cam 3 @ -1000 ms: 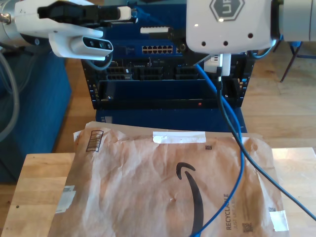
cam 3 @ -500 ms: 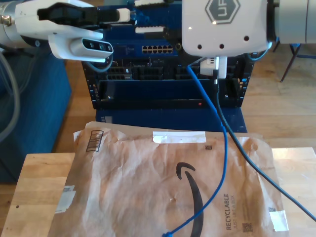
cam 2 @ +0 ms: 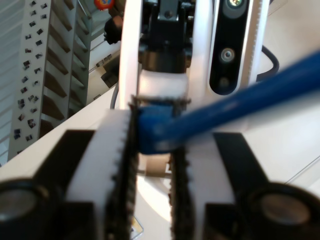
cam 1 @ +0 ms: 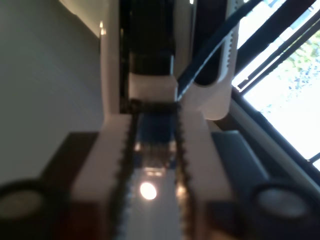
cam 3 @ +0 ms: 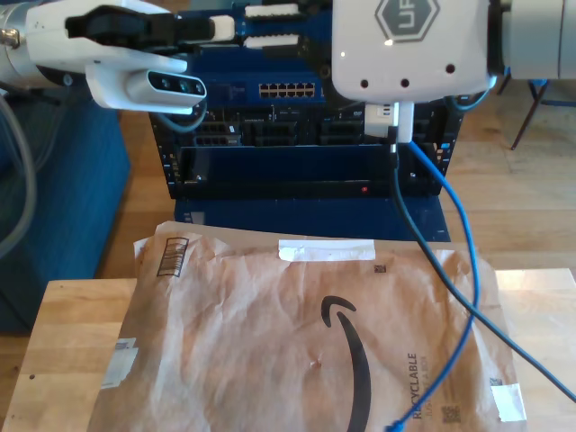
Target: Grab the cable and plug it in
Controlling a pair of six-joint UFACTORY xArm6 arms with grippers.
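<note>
You are looking along my first gripper [cam 1: 155, 120], whose two toothed pads are drawn close together. Between them sits a small blue, glassy piece that seems to be part of the cable [cam 1: 155, 134]. The picture is too blurred to be sure it is the plug. My second gripper [cam 2: 152, 117] is pinching the cable [cam 2: 250, 95] near its fingertips, and the bright-blue line runs out sideways from between the pads. Just ahead of those fingertips is the white body of the other gripper, with its black camera strip facing back. In the exterior view, two white arms reach in at the top, and I cannot tell you which is which. The cable [cam 3: 459, 216] drops from under the arm on the exterior view's right, beside a black cable [cam 3: 400, 180]. It curves down across a brown paper envelope [cam 3: 270, 342] lying on a wooden table [cam 3: 63, 333]. Its free end rests on the envelope's near edge, well below both grippers. Beyond the grippers stands a dark rack of network gear [cam 3: 297, 135] with a row of ports [cam 3: 286, 90] near its top.
</note>
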